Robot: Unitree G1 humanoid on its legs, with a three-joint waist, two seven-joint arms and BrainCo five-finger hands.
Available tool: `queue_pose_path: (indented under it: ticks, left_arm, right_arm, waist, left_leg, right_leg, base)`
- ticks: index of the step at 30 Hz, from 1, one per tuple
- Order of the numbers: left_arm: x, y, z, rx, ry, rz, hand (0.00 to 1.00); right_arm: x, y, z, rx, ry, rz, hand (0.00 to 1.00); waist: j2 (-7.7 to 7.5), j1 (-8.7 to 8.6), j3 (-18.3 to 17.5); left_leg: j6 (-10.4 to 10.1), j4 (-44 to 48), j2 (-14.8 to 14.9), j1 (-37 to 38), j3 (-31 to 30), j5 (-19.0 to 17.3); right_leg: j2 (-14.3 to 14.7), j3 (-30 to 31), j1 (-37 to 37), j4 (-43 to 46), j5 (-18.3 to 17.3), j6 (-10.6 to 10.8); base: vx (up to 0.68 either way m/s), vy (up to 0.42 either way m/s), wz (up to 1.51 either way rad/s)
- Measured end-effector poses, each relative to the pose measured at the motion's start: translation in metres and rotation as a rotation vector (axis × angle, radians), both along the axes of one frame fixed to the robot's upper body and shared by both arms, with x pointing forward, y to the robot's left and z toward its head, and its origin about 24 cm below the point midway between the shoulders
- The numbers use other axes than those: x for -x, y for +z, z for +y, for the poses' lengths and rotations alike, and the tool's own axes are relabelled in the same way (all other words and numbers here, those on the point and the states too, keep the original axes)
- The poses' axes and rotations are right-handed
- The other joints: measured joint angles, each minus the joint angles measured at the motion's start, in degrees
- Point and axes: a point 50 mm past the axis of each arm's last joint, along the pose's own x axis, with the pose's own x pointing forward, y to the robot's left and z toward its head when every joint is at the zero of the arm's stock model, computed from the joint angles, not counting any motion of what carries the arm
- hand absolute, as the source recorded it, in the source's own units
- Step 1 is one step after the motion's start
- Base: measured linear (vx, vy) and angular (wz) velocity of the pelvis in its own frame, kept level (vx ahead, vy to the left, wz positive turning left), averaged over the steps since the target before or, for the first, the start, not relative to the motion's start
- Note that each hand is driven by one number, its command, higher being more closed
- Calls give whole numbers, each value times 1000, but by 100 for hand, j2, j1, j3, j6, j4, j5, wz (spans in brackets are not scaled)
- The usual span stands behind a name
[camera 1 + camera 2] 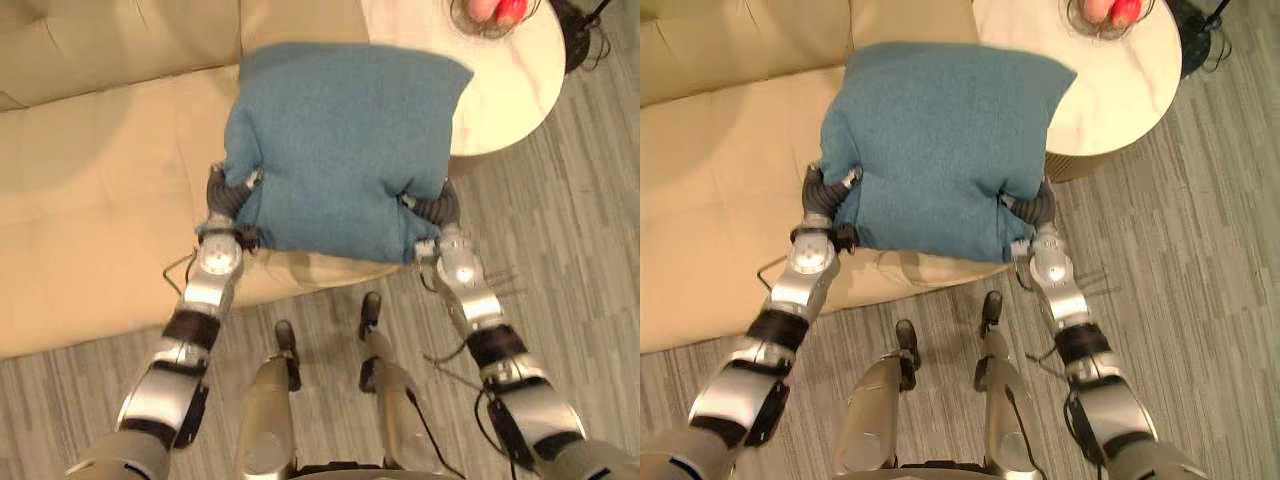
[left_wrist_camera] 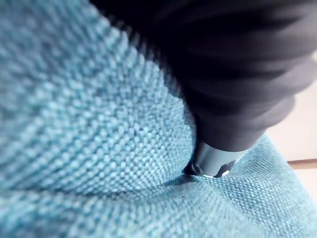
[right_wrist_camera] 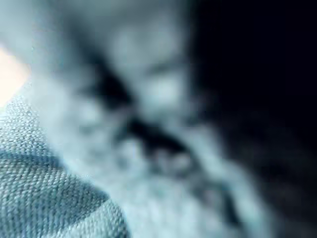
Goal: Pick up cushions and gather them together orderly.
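A teal-blue woven cushion (image 1: 340,150) hangs above the front edge of the beige sofa (image 1: 100,170), carried between both arms. My left hand (image 1: 228,195) digs into the cushion's near left corner, with its dark ribbed cover and a silver fingertip showing. My right hand (image 1: 437,207) is buried the same way in the near right corner. In the left wrist view the silver tip at the end of the dark cover (image 2: 237,74) presses straight into the blue weave (image 2: 99,124). The right wrist view has the same fabric (image 3: 49,198) up close.
A round white side table (image 1: 510,80) stands just right of the sofa, under the cushion's far right corner, with a bowl of red and pink things (image 1: 495,10) at its back edge. Grey plank floor (image 1: 580,250) lies to the right and in front.
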Motion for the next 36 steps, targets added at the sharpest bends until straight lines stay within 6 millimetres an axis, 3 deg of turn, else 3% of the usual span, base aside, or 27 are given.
queue_pose_path:
  ticks: [3, 4, 8, 11, 13, 15, 16, 17, 18, 19, 20, 21, 22, 23, 24, 25, 26, 28, 29, 31, 32, 33, 35, 36]
  left_arm:
    - [24, -20, -2, 40, -1, 47, 100]
    - [41, -32, -1, 60, 1, 80, 100]
    - [84, -44, -4, 130, 2, 116, 100]
    - [102, -42, -5, 170, 16, 96, 100]
    - [104, -39, -6, 166, 16, 74, 100]
    - [103, -37, -7, 164, 14, 62, 100]
    - [102, -36, -8, 160, 6, 57, 100]
    - [97, -35, -9, 144, -12, 48, 100]
    - [95, -34, -10, 139, -17, 46, 100]
    - [93, -36, -10, 136, -17, 51, 100]
    - [93, -37, -10, 135, -15, 58, 100]
    - [94, -38, -10, 136, -14, 58, 100]
    - [94, -38, -10, 138, -13, 58, 100]
    - [94, -38, -11, 141, -13, 58, 100]
    - [93, -36, -11, 143, -15, 50, 100]
    - [93, -37, -13, 150, -15, 52, 100]
    - [93, -37, -15, 159, -19, 59, 100]
    - [93, -38, -19, 161, -51, 66, 100]
    - [93, -39, -25, 164, -83, 71, 100]
    - [93, -39, -28, 174, -108, 74, 100]
    - [93, -39, -29, 175, -121, 72, 100]
    - [93, -38, -30, 174, -128, 70, 100]
    - [92, -38, -33, 183, -140, 65, 100]
    - [91, -37, -34, 181, -148, 60, 100]
  right_arm:
    - [19, -8, -1, 23, 6, 3, 100]
    - [31, -15, 0, 32, 21, 20, 100]
    - [56, -25, 1, -7, 44, 44, 100]
    - [66, -21, 4, -30, 68, 24, 100]
    - [69, -20, 4, -36, 78, 11, 100]
    - [71, -21, 3, -53, 84, 15, 100]
    - [71, -22, 3, -57, 83, 16, 100]
    - [71, -22, 1, -59, 77, 17, 100]
    - [72, -24, 1, -59, 74, 24, 100]
    - [72, -26, 1, -61, 72, 33, 100]
    - [72, -27, 1, -60, 72, 36, 100]
    - [72, -26, 0, -53, 75, 31, 100]
    - [71, -25, 0, -49, 77, 26, 100]
    - [67, -23, 1, -45, 80, 18, 100]
    - [64, -19, 1, -46, 86, 4, 100]
    - [60, -19, 0, -36, 87, 1, 100]
    - [54, -26, -4, -25, 76, 36, 100]
    - [52, -38, -14, -17, 35, 98, 100]
    - [51, -39, -19, -18, 10, 106, 100]
    - [51, -38, -23, -23, -6, 98, 100]
    - [51, -37, -25, -26, -15, 95, 100]
    - [51, -36, -26, -27, -19, 91, 100]
    - [52, -32, -28, -37, -30, 73, 100]
    - [53, -30, -29, -52, -41, 64, 100]
  waist:
    - [40, -6, -136]
    - [63, 6, -385]
    - [158, 29, -916]
    - [254, 55, -1241]
    - [272, 57, -1253]
    - [272, 13, -1253]
    - [265, 17, -1260]
    - [230, -34, -1248]
    - [198, -79, -1258]
    - [156, -116, -1259]
    - [121, -116, -1280]
    - [103, 20, -1322]
    - [126, 56, -1333]
    - [247, 138, -1393]
    - [372, 211, -1424]
    - [530, 182, -1373]
    - [658, 155, -1305]
    - [634, 130, -1284]
    - [567, 84, -1256]
    - [493, -8, -1214]
    - [491, -49, -1213]
    - [493, -79, -1214]
    - [560, -246, -1254]
    - [564, -300, -1256]
  left_leg:
    - [-7, -204, -28, 350, 1, 16]
    - [-8, -294, -26, 504, 2, 16]
    - [-37, -687, -77, 1128, 46, 36]
    - [-36, -803, -103, 1371, 180, 35]
    - [-35, -796, -113, 1460, 204, 34]
    - [6, -681, -118, 1461, 158, 59]
    - [105, -624, -87, 1413, 125, 125]
    - [156, -477, -127, 1276, -17, 156]
    - [163, -409, -177, 1251, -191, 161]
    - [175, -270, -259, 1156, -451, 177]
    - [175, -82, -317, 1019, -649, 177]
    - [118, 202, -374, 671, -918, 212]
    - [68, 252, -383, 508, -1062, 267]
    - [3, 150, -314, 147, -1278, 563]
    - [-126, -3, -175, -197, -1487, 852]
    - [-191, -69, -67, -335, -1623, 1024]
    - [-218, -427, 83, -417, -1604, 1582]
    - [-280, -1247, 82, -189, -1159, 2267]
    - [13, -783, -54, -184, -649, 1829]
    - [224, -71, -221, -111, -178, 1155]
    - [252, 221, -169, -14, 38, 712]
    - [263, 341, -121, 89, 169, 540]
    - [101, 270, 47, 508, 467, 1]
    - [29, 34, 41, 590, 466, -100]
  right_leg:
    - [-3, 0, 275, -20, -103, 25]
    - [7, 0, 389, -22, -158, 21]
    - [-2, 18, 819, -13, -401, 72]
    - [-4, 141, 923, 5, -412, 76]
    - [-18, 160, 1001, 44, -419, 84]
    - [-90, 229, 816, 663, -629, 239]
    - [-99, 438, 680, 1042, -815, 419]
    - [-223, 833, 348, 2283, -1572, 330]
    - [-274, 940, 219, 3039, -1947, 234]
    - [-331, 1103, 202, 3891, -2255, 363]
    - [-324, 1298, 270, 4380, -2468, 499]
    - [-224, 1563, 417, 4359, -2798, 551]
    - [-160, 1586, 446, 4180, -2876, 592]
    - [-55, 1533, 501, 3599, -2967, 565]
    - [92, 1337, 498, 3081, -3015, 353]
    - [240, 1177, 477, 2975, -2907, 242]
    - [408, 841, 497, 2777, -2683, 74]
    - [259, 312, 522, 2611, -2535, -205]
    - [74, 90, 468, 2572, -2436, -223]
    - [-214, -116, 372, 2382, -2203, -240]
    - [-327, -214, 338, 2179, -2000, -227]
    - [-393, -285, 330, 2081, -1903, -223]
    - [-500, -518, 332, 1707, -1630, -59]
    - [-518, -578, 328, 1612, -1567, 12]
  base:
    - [92, 14, 3]
    - [62, 7, 4]
    - [71, 4, -1]
    - [24, 16, -16]
    - [-48, 17, -9]
    - [-126, 36, 7]
    - [-114, 2, 47]
    - [-119, -23, 78]
    - [-52, -58, 122]
    - [-47, -101, 123]
    - [-123, -243, 146]
    - [-188, -276, 116]
    - [-246, -301, 115]
    - [-249, -238, 90]
    - [-276, -229, 95]
    - [-361, -223, 104]
    - [-348, -170, 96]
    - [-430, -150, 127]
    - [-374, -116, 130]
    - [-322, -77, 101]
    - [-271, -34, 79]
    - [-257, 47, 69]
    - [-294, 144, 72]
    - [-218, 159, 62]
